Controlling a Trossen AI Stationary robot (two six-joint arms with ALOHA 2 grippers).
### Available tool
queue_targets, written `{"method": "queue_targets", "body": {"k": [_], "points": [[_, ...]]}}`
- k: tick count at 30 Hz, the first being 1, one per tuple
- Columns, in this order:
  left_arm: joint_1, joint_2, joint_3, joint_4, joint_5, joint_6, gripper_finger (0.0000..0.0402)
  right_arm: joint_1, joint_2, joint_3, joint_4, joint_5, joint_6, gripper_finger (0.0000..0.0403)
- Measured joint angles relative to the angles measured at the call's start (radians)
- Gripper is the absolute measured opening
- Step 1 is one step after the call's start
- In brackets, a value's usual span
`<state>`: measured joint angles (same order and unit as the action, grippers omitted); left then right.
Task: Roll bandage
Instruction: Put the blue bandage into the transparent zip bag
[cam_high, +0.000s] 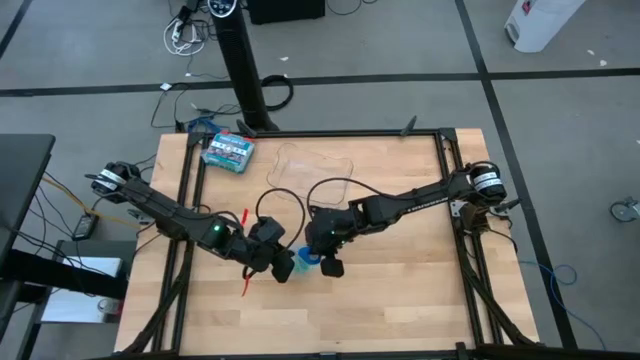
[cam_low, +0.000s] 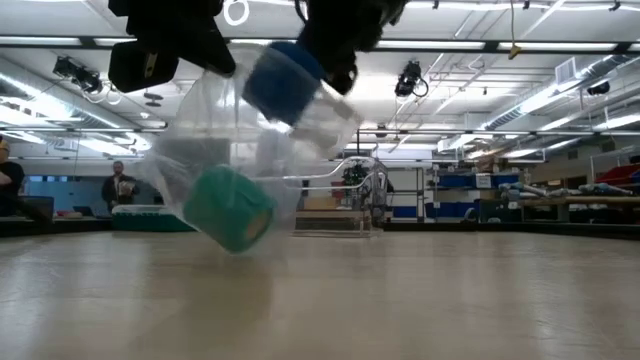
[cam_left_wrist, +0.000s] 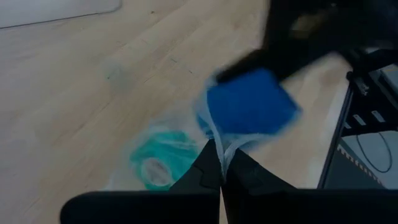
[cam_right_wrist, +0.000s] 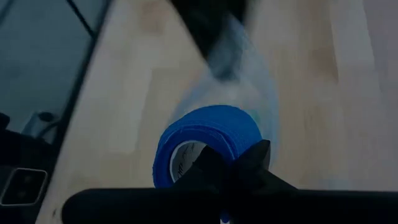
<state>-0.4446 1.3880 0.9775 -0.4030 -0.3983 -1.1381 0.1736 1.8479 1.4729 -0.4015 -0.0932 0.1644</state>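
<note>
At the centre of the high view, above the desk, the right tool (cam_right_wrist: 233, 163) is clamped on the blue bandage (cam_right_wrist: 208, 134) roll. It looks light and squashy, best pinched across its rim. The left tool (cam_left_wrist: 221, 163) pinches a clear bag (cam_low: 190, 150) holding a teal roll (cam_low: 230, 208).

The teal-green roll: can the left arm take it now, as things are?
Probably not. The teal-green roll sits inside a clear plastic bag, and the left tool is shut on that bag's edge. The right tool is shut on the blue bandage roll, so neither is free.
</note>
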Motion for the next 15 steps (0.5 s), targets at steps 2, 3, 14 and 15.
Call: {"method": "queue_targets", "body": {"k": [2, 3, 14, 15], "points": [[0.0, 0.0, 0.0, 0.015, 0.001, 0.0, 0.0004, -0.015, 0.002, -0.002, -0.015, -0.041, 0.02, 0.0], [0.0, 0.0, 0.0, 0.019, 0.0, 0.0, 0.0004, -0.018, 0.001, -0.001, -0.006, -0.065, 0.001, 0.0], [0.008, 0.0, 0.0, 0.026, -0.001, 0.0, 0.0004, -0.024, -0.001, 0.0, -0.027, -0.052, 0.1, 0.0], [0.01, 0.0, 0.0, 0.027, -0.001, 0.0, 0.0004, -0.028, -0.001, -0.001, -0.017, -0.102, 0.109, 0.0]]}}
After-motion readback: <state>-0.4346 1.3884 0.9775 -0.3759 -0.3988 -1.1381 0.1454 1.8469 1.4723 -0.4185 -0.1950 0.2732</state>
